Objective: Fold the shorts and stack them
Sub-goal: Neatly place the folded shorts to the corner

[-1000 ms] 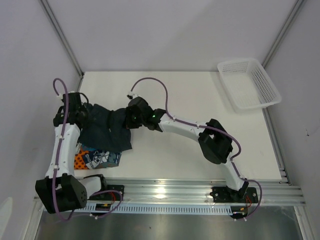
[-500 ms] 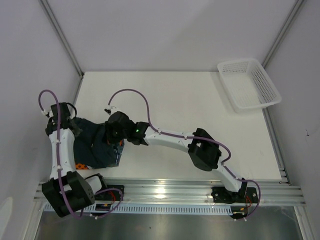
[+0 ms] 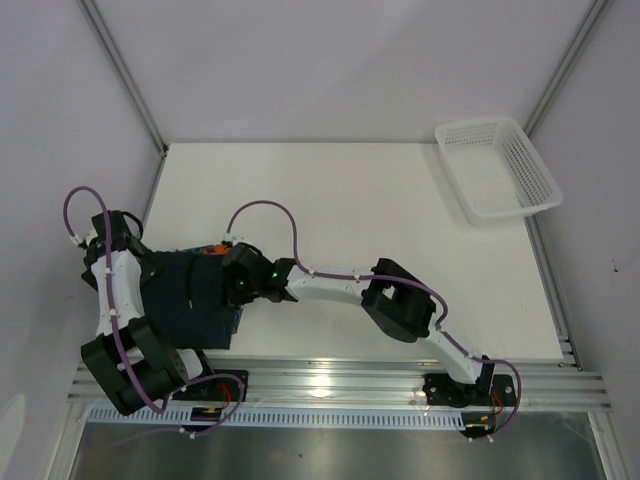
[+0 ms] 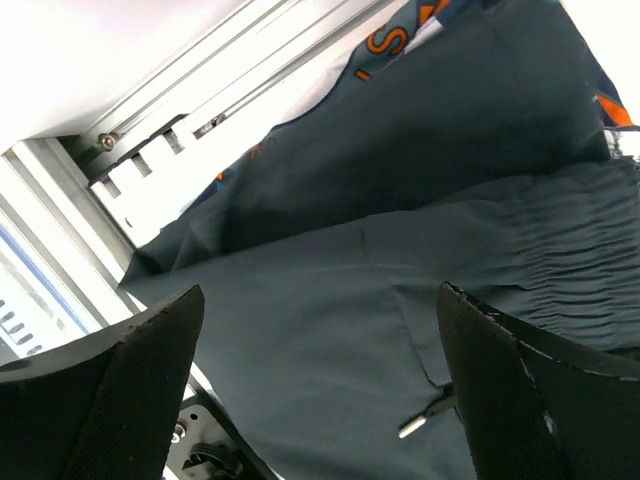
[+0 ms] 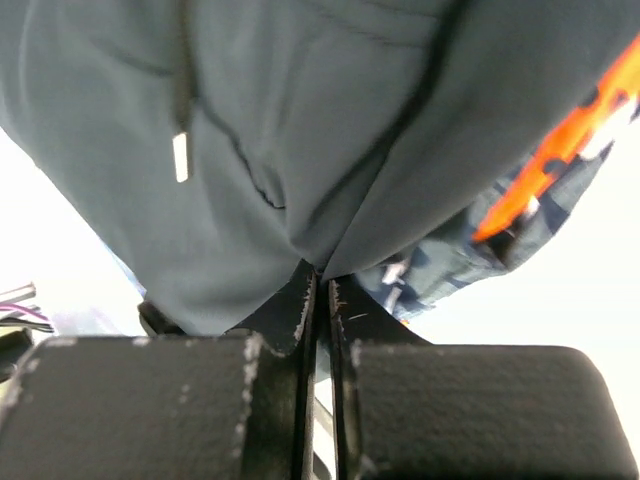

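The plain dark shorts (image 3: 190, 303) lie at the near left of the table, spread over the printed shorts (image 3: 214, 250), of which only orange and blue patterned edges show. In the left wrist view my left gripper (image 4: 320, 300) stands wide open just above the dark shorts (image 4: 330, 300), holding nothing, with printed shorts (image 4: 398, 35) peeking out beyond. My left gripper (image 3: 148, 270) is at the pile's left edge. My right gripper (image 3: 238, 290) is at its right edge. In the right wrist view my right gripper (image 5: 322, 275) is shut on a fold of the dark shorts (image 5: 250, 130), beside the printed shorts (image 5: 540, 175).
A white mesh basket (image 3: 497, 168) sits at the far right corner. The metal rail (image 3: 330, 385) runs along the table's near edge, close to the pile. Walls close in on both sides.
Both arms carried the dark shorts toward the near left and laid them over the printed pair. The left gripper opened and let go of the cloth.
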